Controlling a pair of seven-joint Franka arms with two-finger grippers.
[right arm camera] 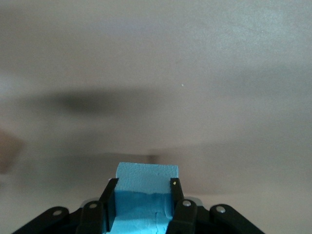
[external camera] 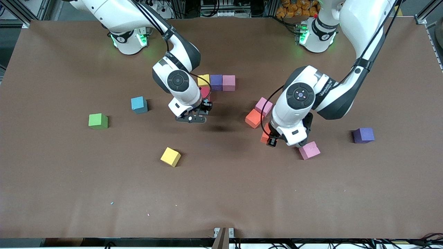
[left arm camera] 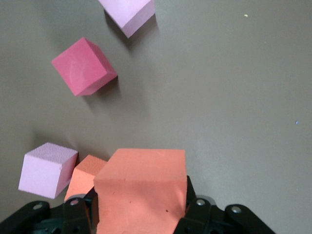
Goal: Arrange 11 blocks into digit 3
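Front view showed the brown counter (external camera: 221, 193) with small matte foam cubes scattered across it. Taking the row of three cubes near the middle as the landmark, it ran yellow cube (external camera: 203, 80), purple cube (external camera: 216, 82), pink cube (external camera: 228, 82), touching side by side, with a red cube (external camera: 205, 92) just nearer the camera than the yellow one.

The right claw (external camera: 194, 116) hung over the counter just nearer the camera than that row, clamped on a light blue foam cube (right arm camera: 146, 195), as its wrist view showed. Another light blue cube (external camera: 139, 104) and a green cube (external camera: 98, 121) lay toward the right arm's end of the counter from the row; a second yellow cube (external camera: 170, 156) sat well nearer the camera.

The left claw (external camera: 273, 138) hung toward the left arm's end from the row, gripping an orange foam cube (left arm camera: 141, 190). Beside it lay a pink cube (external camera: 263, 106) touching an orange cube (external camera: 254, 118), another pink cube (external camera: 309, 150), and a purple cube (external camera: 363, 135) farther toward that end.
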